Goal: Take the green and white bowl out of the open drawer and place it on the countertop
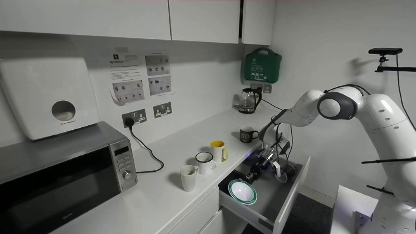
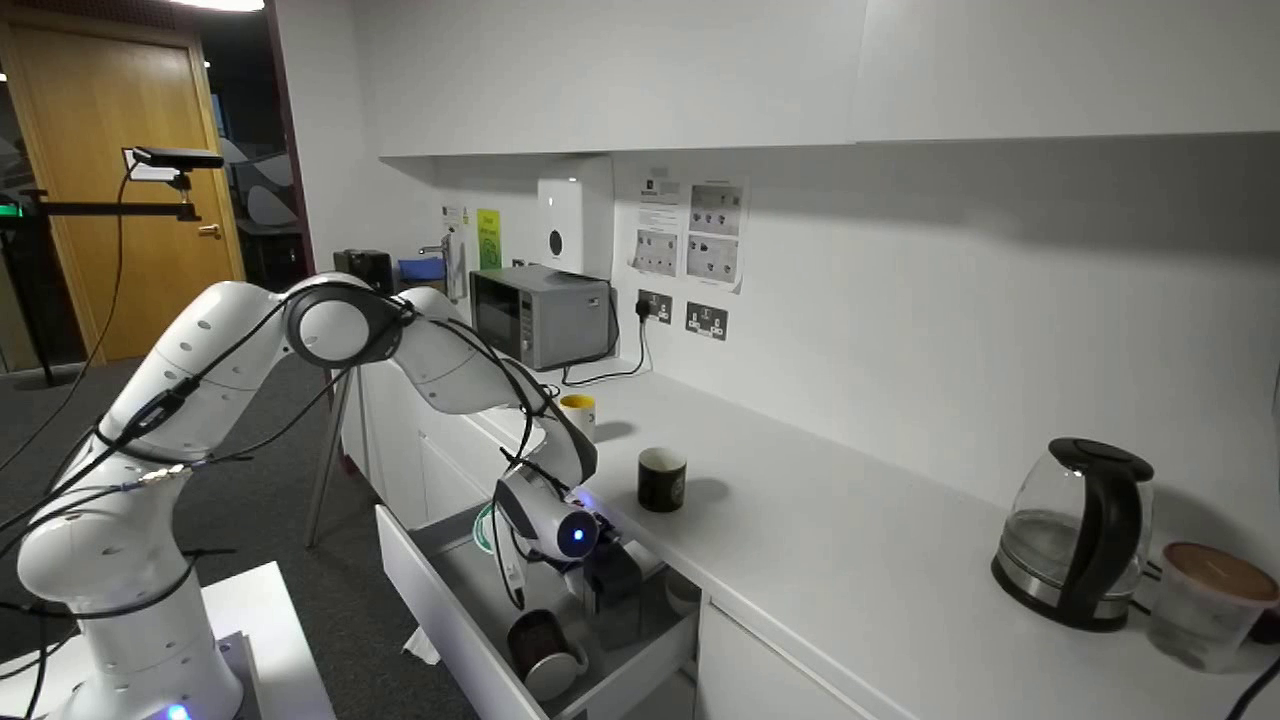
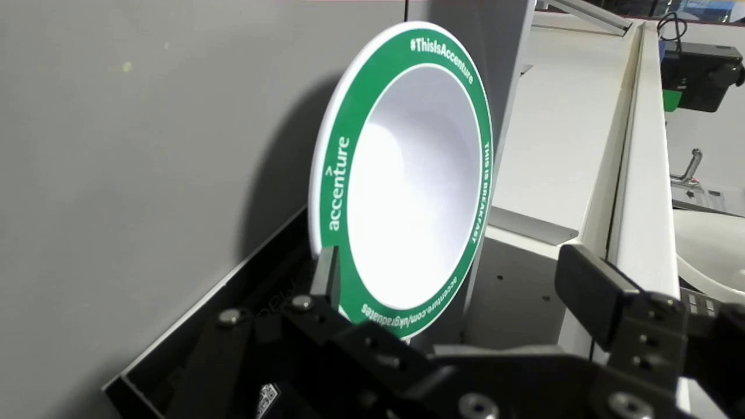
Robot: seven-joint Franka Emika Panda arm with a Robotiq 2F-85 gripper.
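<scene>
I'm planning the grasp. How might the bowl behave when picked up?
The bowl is probably stiff, its rim evenly round. It looks smooth, so may slip in the claw. Pressing one side of that wide rim could tip it.

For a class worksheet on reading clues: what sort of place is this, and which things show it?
Probably a workplace kitchenette: a microwave and a kettle stand on the white countertop, and a green first aid kit hangs on the wall, suggesting an office over a home.

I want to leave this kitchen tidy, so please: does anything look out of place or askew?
A dark cylindrical mug seems to lie sideways in the open grey drawer; mugs normally stand. On the white wall, a printed white paper sheet curls at one corner.
</scene>
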